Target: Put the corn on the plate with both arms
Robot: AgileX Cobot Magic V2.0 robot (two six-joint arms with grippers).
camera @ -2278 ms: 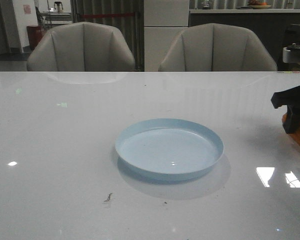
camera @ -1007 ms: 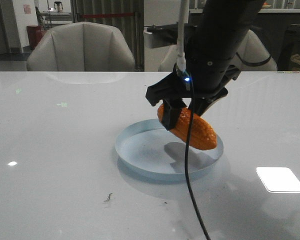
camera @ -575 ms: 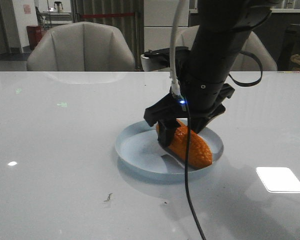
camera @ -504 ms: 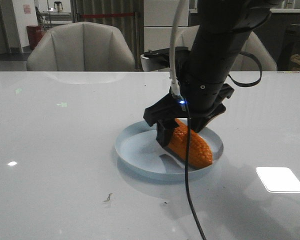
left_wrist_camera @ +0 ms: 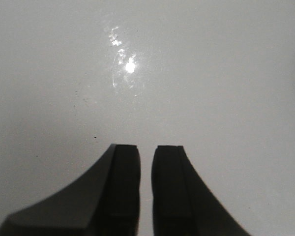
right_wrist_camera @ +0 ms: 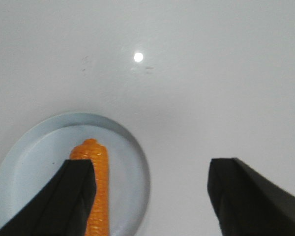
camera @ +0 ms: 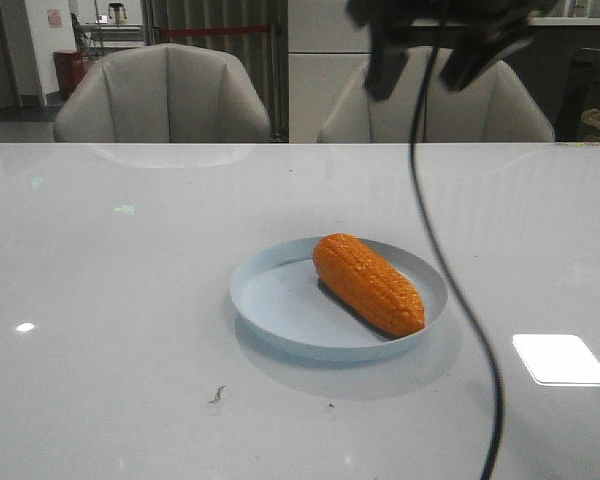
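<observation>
Corn (camera: 369, 283) lay flat inside the plate (camera: 270, 300), running diagonally toward its right rim, free of any hold. The low rim probably kept the cob from rolling off. Plate sat mid-table (camera: 110, 300). Right gripper (camera: 442, 55) hung high above the plate, jaws spread wide, empty, its cable trailing down in front. Left gripper (left_wrist_camera: 146, 162) was nearly closed over bare table, holding nothing, well away from the corn. Placement looked done.
</observation>
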